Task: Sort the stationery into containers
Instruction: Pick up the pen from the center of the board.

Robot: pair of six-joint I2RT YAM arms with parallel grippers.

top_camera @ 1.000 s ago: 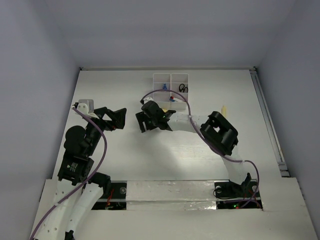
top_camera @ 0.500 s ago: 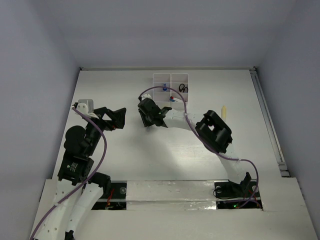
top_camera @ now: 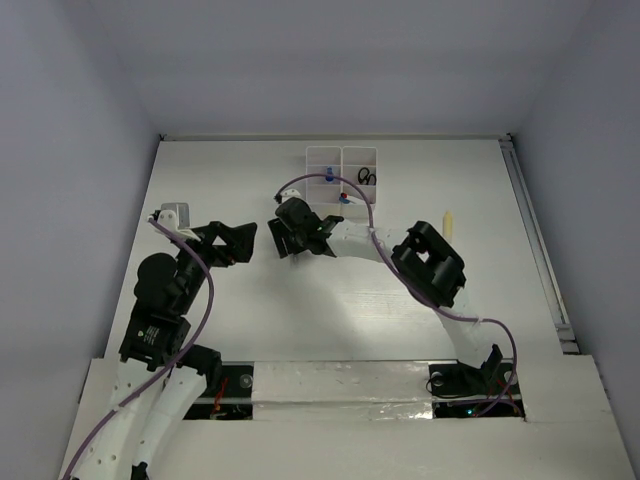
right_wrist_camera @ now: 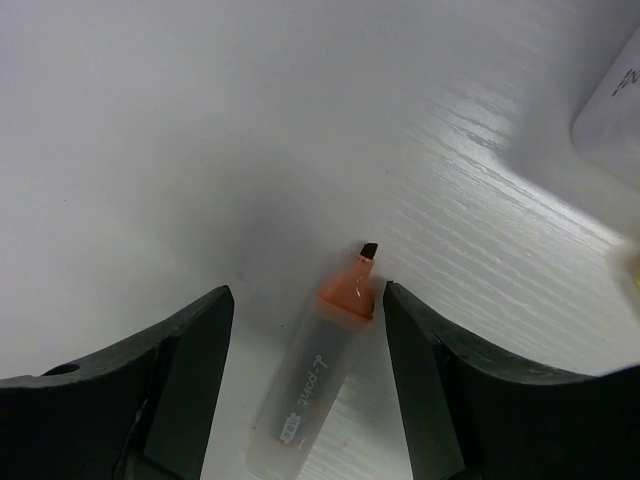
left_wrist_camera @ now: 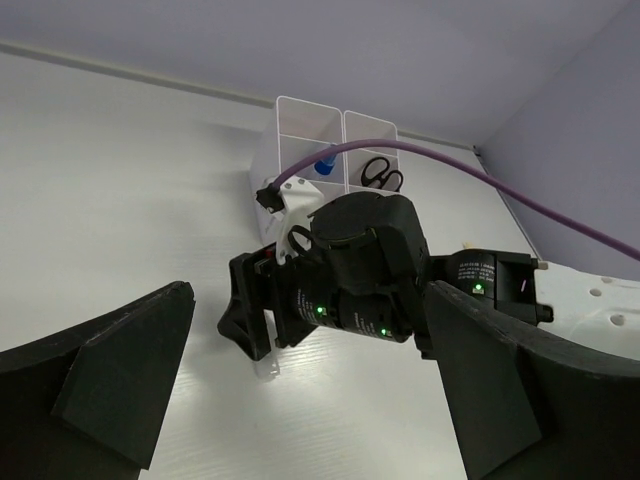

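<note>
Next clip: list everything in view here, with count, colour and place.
white plastic organiser tray: 1, white, far middle of table
black-handled scissors: 1, black, tray's right column
blue-capped pen: 1, white and blue, tray's left column
cream tube: 1, cream, on table, right of tray
orange-tipped clear marker: 1, uncapped, on table between right gripper's fingers
white table: 1
left gripper: 1, black, open, empty
right gripper: 1, black, open astride marker

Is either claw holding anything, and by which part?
Nothing. The right claw stands open astride an orange-tipped marker lying flat, not touching it; the left claw is open, empty.
</note>
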